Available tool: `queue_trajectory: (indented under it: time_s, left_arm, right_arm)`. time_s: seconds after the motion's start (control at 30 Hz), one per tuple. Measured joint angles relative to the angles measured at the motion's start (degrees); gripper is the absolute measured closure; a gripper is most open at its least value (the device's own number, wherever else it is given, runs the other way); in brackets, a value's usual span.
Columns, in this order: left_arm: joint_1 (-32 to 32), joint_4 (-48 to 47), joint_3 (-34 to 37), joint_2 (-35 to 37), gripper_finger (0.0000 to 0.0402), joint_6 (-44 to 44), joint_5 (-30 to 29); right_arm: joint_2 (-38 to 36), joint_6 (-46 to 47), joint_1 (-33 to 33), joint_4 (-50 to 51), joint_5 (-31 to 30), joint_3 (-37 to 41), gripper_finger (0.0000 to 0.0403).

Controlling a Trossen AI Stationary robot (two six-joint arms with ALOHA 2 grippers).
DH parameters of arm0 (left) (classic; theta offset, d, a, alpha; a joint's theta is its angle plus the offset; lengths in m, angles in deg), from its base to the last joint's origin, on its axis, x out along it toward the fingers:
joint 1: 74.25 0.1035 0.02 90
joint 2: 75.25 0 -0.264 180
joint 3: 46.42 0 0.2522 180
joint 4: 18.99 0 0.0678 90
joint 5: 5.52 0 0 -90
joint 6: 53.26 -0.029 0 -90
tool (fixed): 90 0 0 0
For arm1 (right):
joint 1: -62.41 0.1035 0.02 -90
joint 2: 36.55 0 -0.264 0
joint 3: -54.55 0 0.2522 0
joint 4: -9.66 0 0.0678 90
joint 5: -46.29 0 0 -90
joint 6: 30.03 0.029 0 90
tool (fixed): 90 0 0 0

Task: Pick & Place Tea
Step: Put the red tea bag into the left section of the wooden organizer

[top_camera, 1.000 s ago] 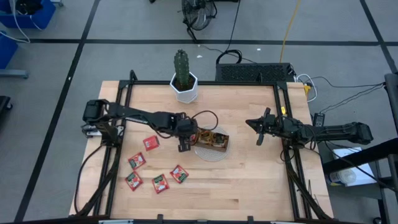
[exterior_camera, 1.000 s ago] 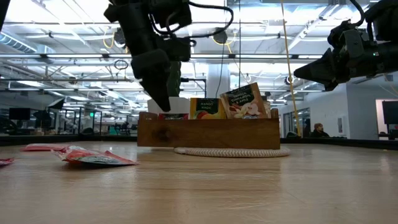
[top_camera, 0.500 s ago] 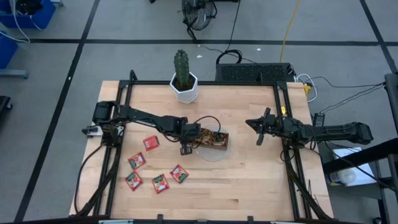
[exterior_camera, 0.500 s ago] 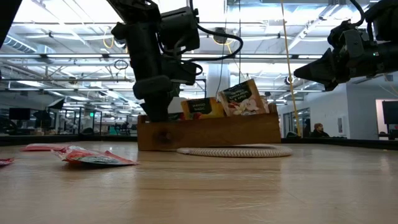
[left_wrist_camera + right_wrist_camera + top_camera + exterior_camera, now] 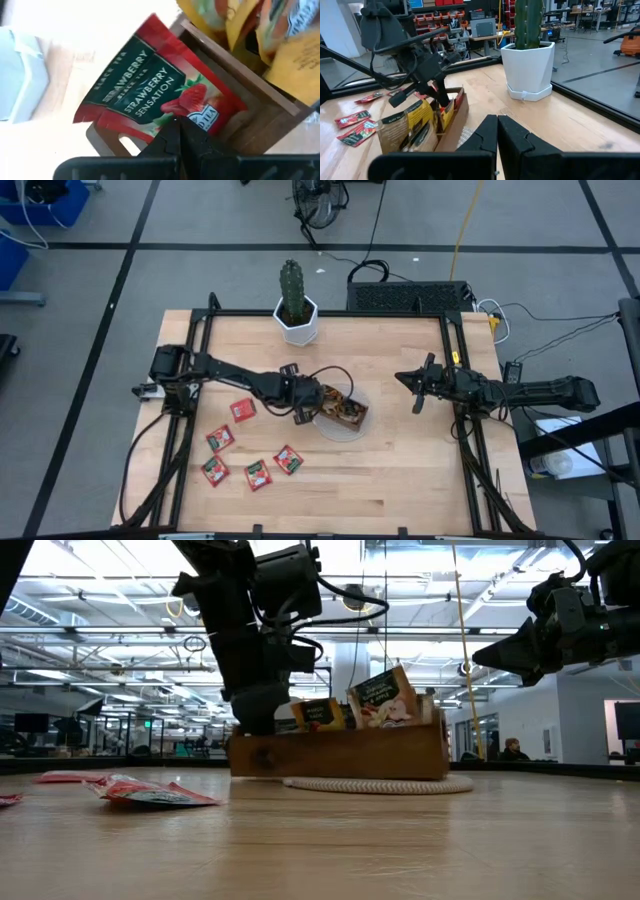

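Gripping a red sachet (image 5: 165, 100) at the tray's (image 5: 345, 413) left end, the left gripper (image 5: 302, 402) is clamped. Five sachets (image 5: 250, 455) lie near-left; a cactus pot (image 5: 297, 320) stands far. Right gripper (image 5: 418, 388), closed, hovers right.

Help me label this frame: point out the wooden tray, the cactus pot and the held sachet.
wooden tray (image 5: 340, 752): low view, front wall.
cactus pot (image 5: 298, 322): high view, white rim.
held sachet (image 5: 150, 95): left wrist view, printed face.
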State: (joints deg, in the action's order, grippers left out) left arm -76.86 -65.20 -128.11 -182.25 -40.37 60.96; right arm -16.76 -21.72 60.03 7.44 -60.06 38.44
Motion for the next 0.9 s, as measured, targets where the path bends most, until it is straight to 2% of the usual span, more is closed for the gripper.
queue_trajectory:
  time_s: [0.23,0.43,0.57,0.73,0.9]
  left_arm:
    - [-1.6,1.4,0.0,0.0,0.04,1.0,-1.1]
    - [-2.2,1.1,0.0,0.1,0.04,3.6,6.9]
    - [-2.7,1.1,-0.1,0.2,0.04,4.0,8.3]
    - [-2.9,1.0,-0.1,0.2,0.0397,4.0,8.1]
    - [-2.9,0.5,-0.1,0.1,0.0397,4.9,3.5]
  right_arm:
    - [0.0,0.0,0.0,0.0,0.0,0.0,0.0403]
    - [0.0,0.0,0.0,0.0,0.0,0.0,0.0403]
    - [0.0,0.0,0.0,0.0,0.0,0.0,0.0403]
    - [0.0,0.0,0.0,0.0,0.0,0.0,0.0403]
    - [0.0,0.0,0.0,0.0,0.0,0.0,0.0403]
